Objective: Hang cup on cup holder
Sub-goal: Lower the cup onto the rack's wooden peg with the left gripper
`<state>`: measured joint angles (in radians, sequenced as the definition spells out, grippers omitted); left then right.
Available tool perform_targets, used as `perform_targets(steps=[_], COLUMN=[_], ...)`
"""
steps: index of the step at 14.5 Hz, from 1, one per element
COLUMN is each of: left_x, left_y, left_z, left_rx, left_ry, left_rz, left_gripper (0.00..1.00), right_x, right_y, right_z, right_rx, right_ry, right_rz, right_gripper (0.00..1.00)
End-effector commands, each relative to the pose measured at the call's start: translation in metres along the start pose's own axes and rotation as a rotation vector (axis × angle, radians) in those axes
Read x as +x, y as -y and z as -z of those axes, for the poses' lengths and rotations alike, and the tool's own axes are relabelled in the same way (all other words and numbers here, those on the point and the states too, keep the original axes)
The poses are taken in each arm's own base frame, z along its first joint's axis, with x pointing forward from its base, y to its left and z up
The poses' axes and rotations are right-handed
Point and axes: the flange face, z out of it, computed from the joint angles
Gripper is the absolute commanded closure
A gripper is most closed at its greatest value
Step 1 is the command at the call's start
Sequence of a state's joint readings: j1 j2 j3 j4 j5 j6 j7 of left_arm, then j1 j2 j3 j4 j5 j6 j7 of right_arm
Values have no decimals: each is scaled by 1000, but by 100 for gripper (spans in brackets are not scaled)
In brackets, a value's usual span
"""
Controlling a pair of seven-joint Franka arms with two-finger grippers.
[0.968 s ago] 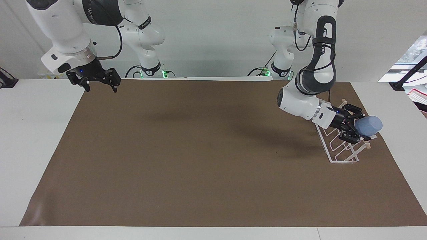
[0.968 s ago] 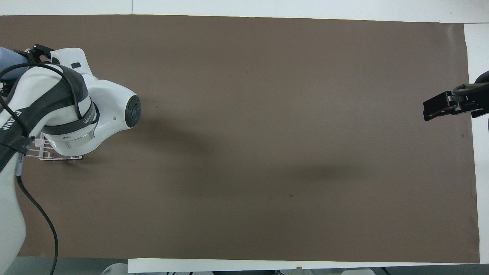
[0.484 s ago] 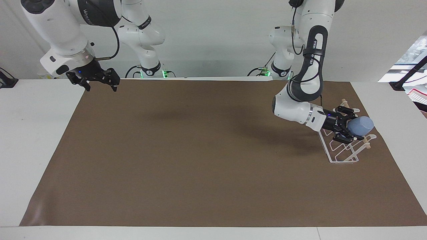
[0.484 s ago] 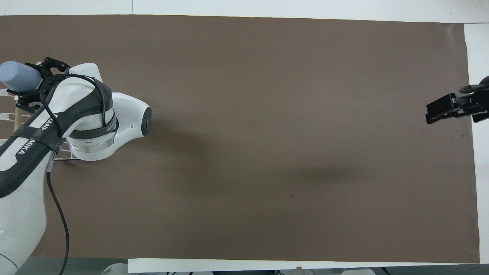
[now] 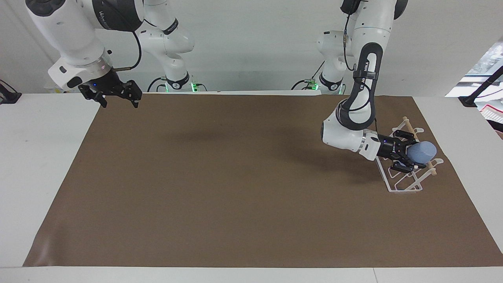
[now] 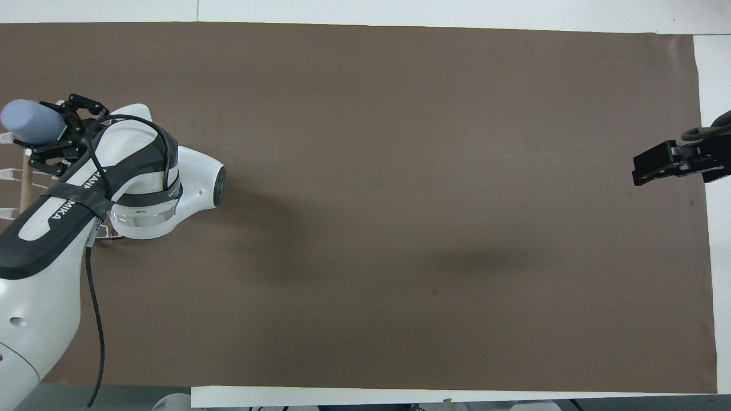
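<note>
The light-blue cup (image 5: 423, 152) lies on its side in my left gripper (image 5: 409, 156), which is shut on it. Its closed bottom points toward the table's edge at the left arm's end. It hangs low over the upper part of the white wire cup holder (image 5: 404, 184), close to the wooden rod (image 5: 417, 145). I cannot tell whether the cup touches a prong. In the overhead view the cup (image 6: 27, 121) and left gripper (image 6: 56, 136) cover most of the cup holder (image 6: 10, 182). My right gripper (image 5: 118, 99) is open and empty, waiting over the mat's edge at the right arm's end.
A brown mat (image 5: 235, 177) covers most of the white table (image 5: 39, 165). The right gripper also shows in the overhead view (image 6: 657, 165) at the mat's edge.
The left gripper has come down with the cup, from above the cup holder to just over its prongs and rod. The right arm has hardly moved.
</note>
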<state>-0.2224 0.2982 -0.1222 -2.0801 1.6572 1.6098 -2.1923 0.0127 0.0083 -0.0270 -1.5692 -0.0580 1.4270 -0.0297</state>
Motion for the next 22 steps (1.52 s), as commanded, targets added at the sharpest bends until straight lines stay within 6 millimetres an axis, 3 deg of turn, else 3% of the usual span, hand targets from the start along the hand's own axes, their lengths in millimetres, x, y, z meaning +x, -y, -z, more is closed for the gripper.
perform_targets(steps=[1,3,4,7,12,13,15,17,20,22], left_x=[-1,-1,-1,5,47,64,122,174,223,242], left_y=[2,4,2,-16,-28,-27,-13,5,35,59], left_z=[1,-7,-12,-31,-9,-7,-4,-27,-53,-55], left_rx=[-24,-8,-7,-40,24,17,-28,-17,-59,-164], left_ry=[-12,-8,2,66,51,98,273,383,633,802], left_rz=[8,18,24,80,143,144,125,40,-121,-261], left_gripper=[66,10,0,0,0,0,0,0,0,0], right_x=[-4,-5,-4,-4,-5,-5,-5,-5,-5,-5], right_y=[0,2,2,0,-3,-2,-3,-3,-2,-3], right_z=[2,3,3,3,3,3,3,3,2,3], right_rx=[20,20,20,19,21,21,21,21,21,21], right_ry=[2,2,1,1,1,1,1,1,3,1], right_rz=[19,22,21,18,13,15,13,13,13,13], right_gripper=[0,0,0,0,0,0,0,0,0,0])
